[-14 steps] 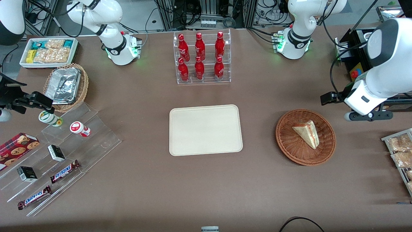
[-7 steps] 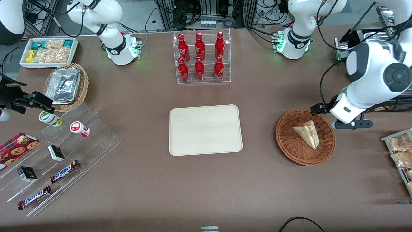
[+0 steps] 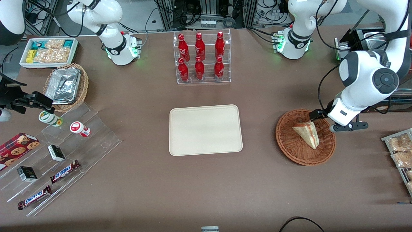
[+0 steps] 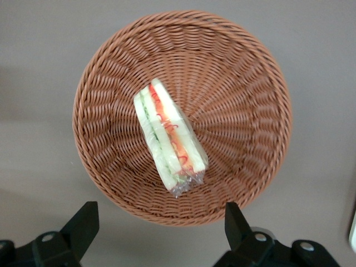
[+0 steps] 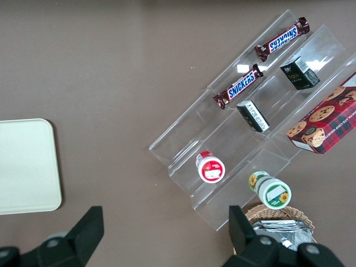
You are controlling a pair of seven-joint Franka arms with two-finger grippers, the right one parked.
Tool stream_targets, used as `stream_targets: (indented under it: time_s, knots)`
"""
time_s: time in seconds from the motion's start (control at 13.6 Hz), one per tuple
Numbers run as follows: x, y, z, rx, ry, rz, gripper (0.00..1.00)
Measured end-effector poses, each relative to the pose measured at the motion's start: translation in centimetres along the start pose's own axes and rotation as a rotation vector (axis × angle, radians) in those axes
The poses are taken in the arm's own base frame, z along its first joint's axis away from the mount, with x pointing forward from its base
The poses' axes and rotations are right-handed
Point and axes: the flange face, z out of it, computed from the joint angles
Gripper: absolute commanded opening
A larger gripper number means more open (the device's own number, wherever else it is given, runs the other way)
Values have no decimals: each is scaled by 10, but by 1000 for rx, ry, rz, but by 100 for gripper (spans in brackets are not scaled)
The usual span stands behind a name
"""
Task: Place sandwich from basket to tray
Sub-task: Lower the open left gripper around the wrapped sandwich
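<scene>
Tray [image 3: 205, 130] sits bare at the centre of the front view, on the brown table [image 3: 145, 180]. To its right in that frame, well apart from it, is the round wicker basket [image 3: 289, 148], and the wrapped sandwich [image 3: 306, 133] lies inside it, leaning with its striped cut edge showing. Just above the basket's upper right rim in the frame hovers the hand [image 3: 325, 120] of the working arm, not touching basket or sandwich. The wrist camera looks straight down into the basket [image 4: 245, 100]: the sandwich [image 4: 169, 136] lies near the middle of the weave, and the two dark fingers [image 4: 83, 225] stand spread wide, holding nothing.

Judging by this, the step in hand is the approach for the pick; the sandwich is not yet grasped. The next move likely calls for centring the spread fingers over the wedge, turning them so they close across its flat bread faces rather than along its length, and descending without catching the basket rim. The clear wrap may be slippery.
</scene>
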Motion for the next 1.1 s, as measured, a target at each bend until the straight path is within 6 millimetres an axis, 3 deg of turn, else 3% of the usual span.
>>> stream_targets:
  time_s: [0.51, 0.88, 1.1]
  knots:
    - [14, 8, 34, -22, 44, -394, 100]
    - [14, 11, 49, -16, 25, -469, 100]
    - [12, 22, 64, -4, 2, -453, 100]
